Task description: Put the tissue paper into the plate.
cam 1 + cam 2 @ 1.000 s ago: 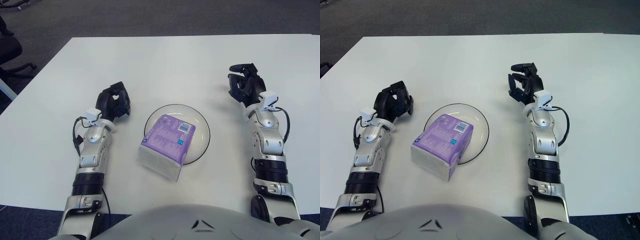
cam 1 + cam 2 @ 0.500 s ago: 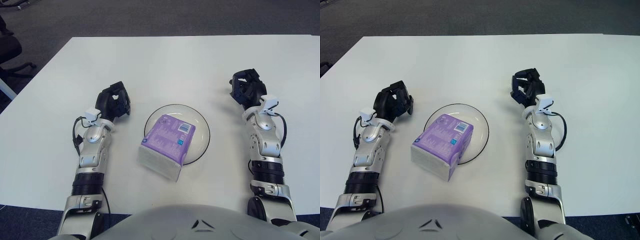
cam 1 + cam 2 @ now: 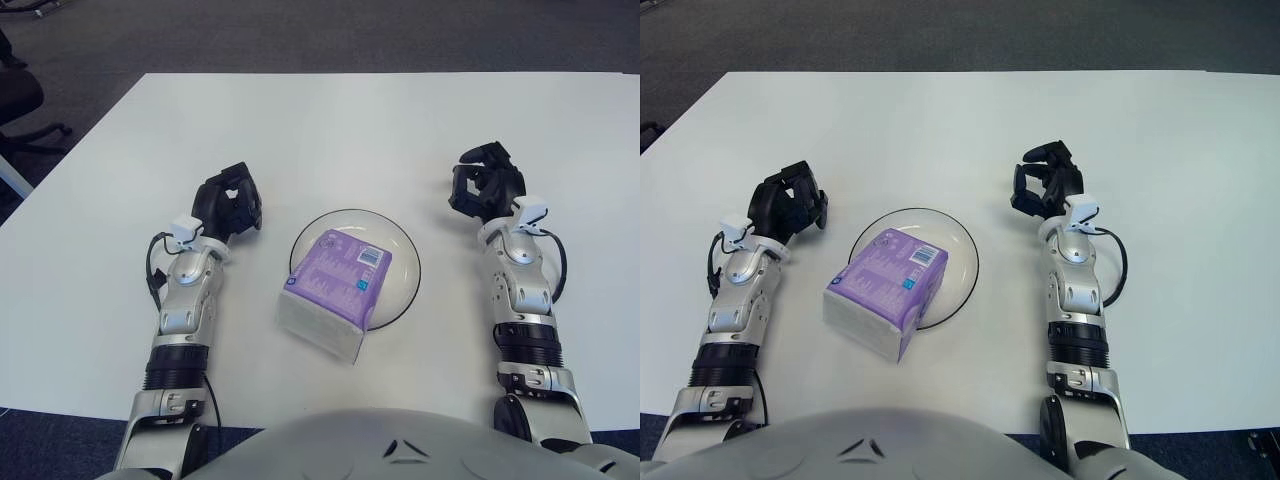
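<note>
Judging tissue pack (image 3: 333,288) light, soft, crushable; not gripped; overhanging plate (image 3: 400,250) at seven o'clock; left hand (image 3: 228,205), right hand (image 3: 485,185) curled, empty.

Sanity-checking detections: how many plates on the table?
1. The plate sits mid-table between left hand and right hand; the tissue pack covers its near-left part. None seems hidden.

The white bench (image 3: 330,130) carries a plate (image 3: 400,250), located between the left robot hand (image 3: 228,205) and right robot hand (image 3: 485,185).
</note>
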`<state>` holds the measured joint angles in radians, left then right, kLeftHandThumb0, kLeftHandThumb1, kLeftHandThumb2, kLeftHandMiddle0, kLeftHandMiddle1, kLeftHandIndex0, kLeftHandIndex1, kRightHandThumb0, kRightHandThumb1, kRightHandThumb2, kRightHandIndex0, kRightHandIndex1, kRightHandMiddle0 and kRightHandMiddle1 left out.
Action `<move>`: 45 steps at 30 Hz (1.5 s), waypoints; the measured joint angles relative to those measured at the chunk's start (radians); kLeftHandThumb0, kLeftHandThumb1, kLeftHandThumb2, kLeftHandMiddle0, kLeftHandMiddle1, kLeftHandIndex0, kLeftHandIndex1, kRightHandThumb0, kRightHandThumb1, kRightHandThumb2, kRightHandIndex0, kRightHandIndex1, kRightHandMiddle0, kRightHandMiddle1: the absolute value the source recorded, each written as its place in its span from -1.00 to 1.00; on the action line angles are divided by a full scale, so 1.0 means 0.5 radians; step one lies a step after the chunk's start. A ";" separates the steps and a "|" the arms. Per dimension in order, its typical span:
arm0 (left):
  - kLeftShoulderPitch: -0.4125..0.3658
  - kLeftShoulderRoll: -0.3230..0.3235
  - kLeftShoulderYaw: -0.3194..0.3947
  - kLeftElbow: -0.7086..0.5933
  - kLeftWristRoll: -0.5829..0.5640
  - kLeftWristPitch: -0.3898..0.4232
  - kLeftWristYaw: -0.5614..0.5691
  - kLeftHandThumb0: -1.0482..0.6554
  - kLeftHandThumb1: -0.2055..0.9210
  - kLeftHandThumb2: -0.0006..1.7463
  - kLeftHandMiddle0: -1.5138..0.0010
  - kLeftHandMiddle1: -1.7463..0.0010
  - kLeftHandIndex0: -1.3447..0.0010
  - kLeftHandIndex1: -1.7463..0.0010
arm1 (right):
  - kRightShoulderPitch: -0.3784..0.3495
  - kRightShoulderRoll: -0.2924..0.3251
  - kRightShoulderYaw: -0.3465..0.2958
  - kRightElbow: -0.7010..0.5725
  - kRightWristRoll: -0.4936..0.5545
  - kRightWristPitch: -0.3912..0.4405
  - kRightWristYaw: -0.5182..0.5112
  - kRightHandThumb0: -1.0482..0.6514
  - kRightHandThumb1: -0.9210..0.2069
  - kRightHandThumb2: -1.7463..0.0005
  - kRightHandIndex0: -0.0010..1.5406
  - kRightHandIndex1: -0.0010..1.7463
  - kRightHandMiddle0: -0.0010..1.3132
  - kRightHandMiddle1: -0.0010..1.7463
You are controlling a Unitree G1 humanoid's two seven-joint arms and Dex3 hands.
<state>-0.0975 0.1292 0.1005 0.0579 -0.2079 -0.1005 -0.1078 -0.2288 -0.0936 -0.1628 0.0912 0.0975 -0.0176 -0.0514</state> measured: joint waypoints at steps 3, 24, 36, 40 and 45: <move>-0.002 -0.003 -0.003 0.000 0.024 -0.024 0.017 -0.28 0.61 0.18 -0.80 -1.00 -0.56 -1.00 | 0.000 -0.006 0.013 0.018 0.000 -0.061 0.024 0.22 0.60 -0.90 0.07 0.99 -0.07 1.00; -0.049 -0.070 -0.010 0.000 0.065 -0.048 0.140 -0.27 0.60 0.17 -0.81 -1.00 -0.57 -1.00 | -0.038 -0.090 0.033 0.254 -0.002 -0.376 0.208 -0.32 0.04 -0.48 0.64 1.00 -0.09 1.00; -0.051 -0.073 -0.010 0.000 0.063 -0.052 0.139 -0.28 0.60 0.17 -0.80 -1.00 -0.55 -1.00 | -0.048 -0.095 0.029 0.283 0.000 -0.455 0.255 -0.33 0.05 -0.49 0.68 1.00 -0.08 1.00; -0.052 -0.073 -0.011 0.000 0.062 -0.054 0.138 -0.27 0.60 0.17 -0.80 -1.00 -0.55 -1.00 | -0.051 -0.097 0.029 0.290 0.000 -0.480 0.270 -0.33 0.06 -0.50 0.69 1.00 -0.07 1.00; -0.054 -0.074 -0.013 0.000 0.059 -0.054 0.138 -0.27 0.59 0.17 -0.80 -1.00 -0.55 -1.00 | -0.052 -0.098 0.029 0.294 0.000 -0.494 0.273 -0.33 0.07 -0.51 0.70 1.00 -0.07 1.00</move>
<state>-0.1246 0.0923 0.0939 0.0577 -0.1783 -0.1272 -0.0389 -0.2546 -0.1427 -0.1481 0.2382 0.0974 -0.2645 0.0851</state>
